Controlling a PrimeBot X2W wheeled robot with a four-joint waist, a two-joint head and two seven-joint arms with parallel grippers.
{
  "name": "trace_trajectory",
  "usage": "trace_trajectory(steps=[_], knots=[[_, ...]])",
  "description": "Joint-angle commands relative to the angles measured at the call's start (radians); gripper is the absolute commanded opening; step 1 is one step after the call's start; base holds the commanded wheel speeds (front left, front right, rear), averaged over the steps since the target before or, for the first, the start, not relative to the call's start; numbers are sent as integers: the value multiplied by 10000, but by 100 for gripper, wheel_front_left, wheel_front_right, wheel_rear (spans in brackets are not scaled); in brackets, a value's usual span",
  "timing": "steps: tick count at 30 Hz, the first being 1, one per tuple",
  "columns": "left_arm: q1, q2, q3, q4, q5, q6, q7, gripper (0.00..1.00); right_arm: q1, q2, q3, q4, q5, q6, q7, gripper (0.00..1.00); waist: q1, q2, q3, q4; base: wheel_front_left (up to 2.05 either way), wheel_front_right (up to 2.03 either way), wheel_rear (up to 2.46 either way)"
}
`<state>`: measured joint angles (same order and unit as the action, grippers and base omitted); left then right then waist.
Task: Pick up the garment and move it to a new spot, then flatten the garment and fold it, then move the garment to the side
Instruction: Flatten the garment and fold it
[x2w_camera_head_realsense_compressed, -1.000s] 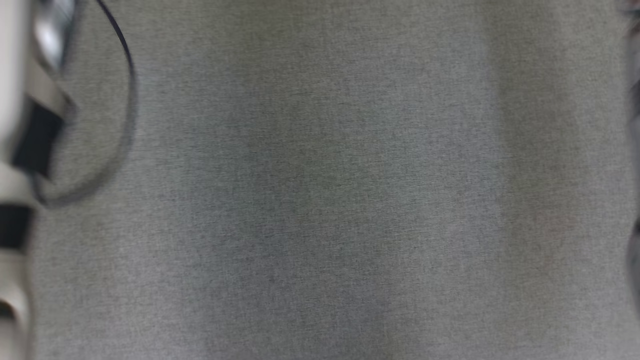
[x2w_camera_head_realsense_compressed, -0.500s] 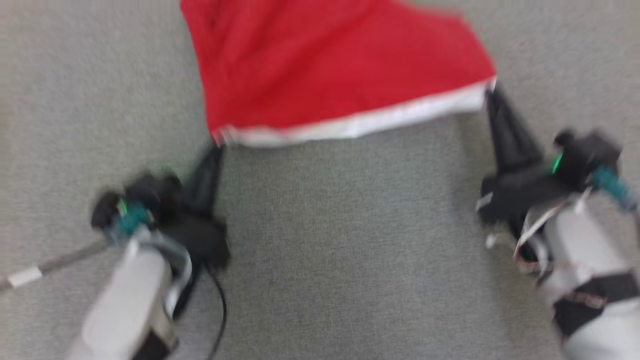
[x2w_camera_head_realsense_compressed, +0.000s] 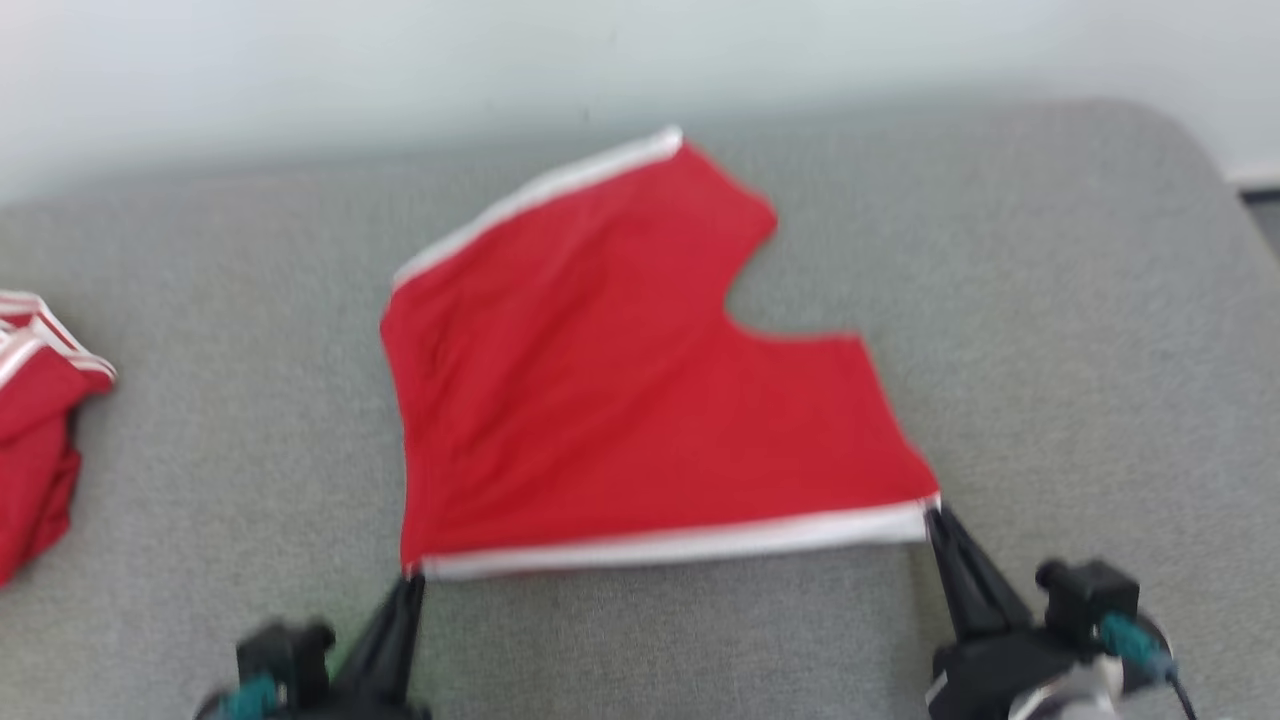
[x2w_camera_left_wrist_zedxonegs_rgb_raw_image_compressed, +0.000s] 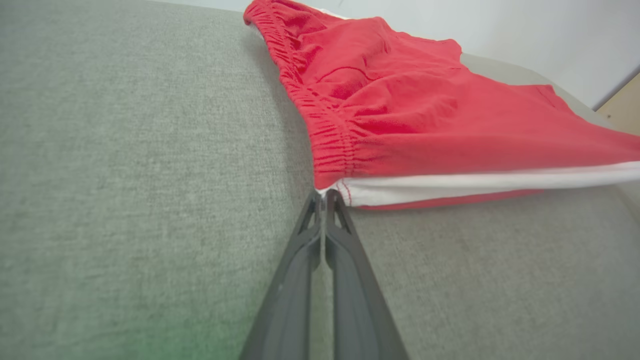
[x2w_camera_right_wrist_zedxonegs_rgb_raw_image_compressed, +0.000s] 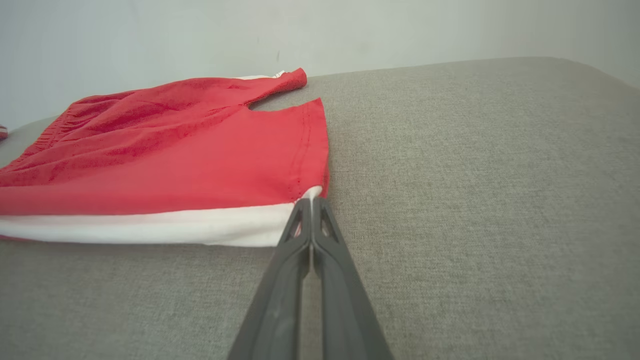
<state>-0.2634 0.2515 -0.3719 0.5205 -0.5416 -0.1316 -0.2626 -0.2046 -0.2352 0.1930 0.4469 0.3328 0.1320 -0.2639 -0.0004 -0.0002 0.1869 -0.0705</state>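
The garment, a crumpled red jersey (x2w_camera_head_realsense_compressed: 35, 420) with red-and-white striped trim, lies at the far left of the head view, apart from both grippers; its lettering is hidden. A different red, white-edged garment, a pair of shorts (x2w_camera_head_realsense_compressed: 620, 400), is spread on the grey cushion. My left gripper (x2w_camera_head_realsense_compressed: 412, 580) is shut on the near left corner of its white edge, by the elastic waistband (x2w_camera_left_wrist_zedxonegs_rgb_raw_image_compressed: 320, 130). My right gripper (x2w_camera_head_realsense_compressed: 932, 512) is shut on the near right corner (x2w_camera_right_wrist_zedxonegs_rgb_raw_image_compressed: 311, 200). The white edge (x2w_camera_right_wrist_zedxonegs_rgb_raw_image_compressed: 150, 227) runs taut between them.
The grey fabric cushion (x2w_camera_head_realsense_compressed: 1050, 300) stretches wide around the shorts, with bare room to the right and in front. A pale wall (x2w_camera_head_realsense_compressed: 600, 60) stands behind its far edge. The cushion's rounded right corner (x2w_camera_head_realsense_compressed: 1190, 150) drops off at the upper right.
The head camera has swung up from bare grey fabric, bringing the shorts, both grippers, the wall and the jersey into view. Both grippers keep their hold on the white edge.
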Motion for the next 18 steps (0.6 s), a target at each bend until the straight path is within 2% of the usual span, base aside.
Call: trace_trajectory(steps=[1, 8, 10, 18], knots=[[568, 11, 97, -20, -11, 23, -30, 0, 392, 87, -184, 87, -83, -27, -2, 0, 4, 2, -1163, -84, 0, 0, 0], [1943, -11, 61, -312, -282, 26, -32, 0, 1453, 77, -629, 149, -420, -28, -2, 0, 4, 2, -1928, -70, 0, 0, 0], [2404, 148, 27, -608, -597, 27, -32, 0, 2003, 105, -848, 45, -587, -30, -2, 0, 4, 2, -2145, -3, 0, 0, 0], [3404, 264, -8, -1023, -857, 27, -32, 0, 2863, 204, -749, -124, -646, -33, -3, 0, 4, 2, -2428, 96, 0, 0, 0]])
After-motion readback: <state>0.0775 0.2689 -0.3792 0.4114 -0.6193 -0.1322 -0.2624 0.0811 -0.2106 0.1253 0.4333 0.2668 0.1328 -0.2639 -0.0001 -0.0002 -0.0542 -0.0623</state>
